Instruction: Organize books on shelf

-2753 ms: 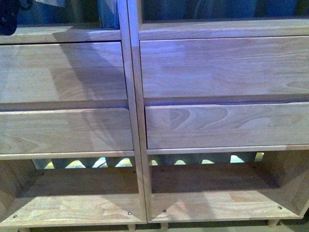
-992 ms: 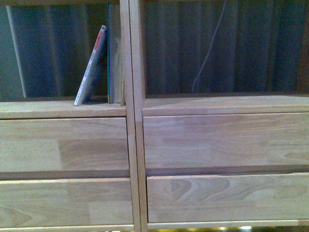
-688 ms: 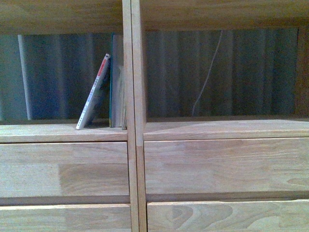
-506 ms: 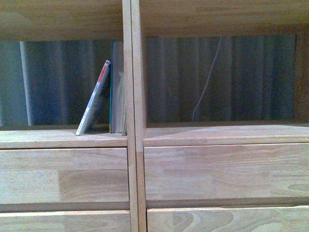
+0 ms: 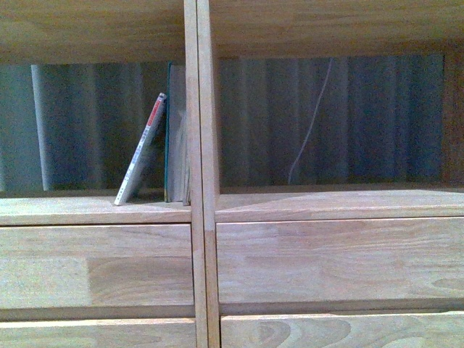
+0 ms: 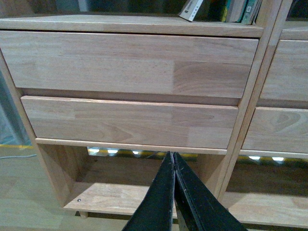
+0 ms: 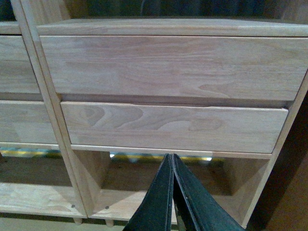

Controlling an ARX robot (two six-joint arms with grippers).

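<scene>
The light-wood shelf (image 5: 200, 145) fills the front view. In its left open compartment a thin white book with a red-and-white spine (image 5: 141, 151) leans rightward against a thicker teal book (image 5: 175, 138) that stands upright against the central divider. Both books also peek into the left wrist view, thin book (image 6: 191, 8) and teal book (image 6: 250, 10). Neither gripper shows in the front view. My left gripper (image 6: 172, 155) is shut and empty, low before the left drawer fronts. My right gripper (image 7: 172, 157) is shut and empty, low before the right drawers.
The right open compartment (image 5: 326, 123) holds no books; a thin pale cord (image 5: 312, 123) hangs behind it against a dark ribbed backing. Drawer fronts (image 5: 333, 261) sit below the compartments. Low open bays (image 6: 139, 183) lie under the drawers, above a wooden floor (image 6: 24, 192).
The front view has climbed from the drawers and bottom bays up to the open compartments, bringing the two books into sight; over the last half second it rose only slightly.
</scene>
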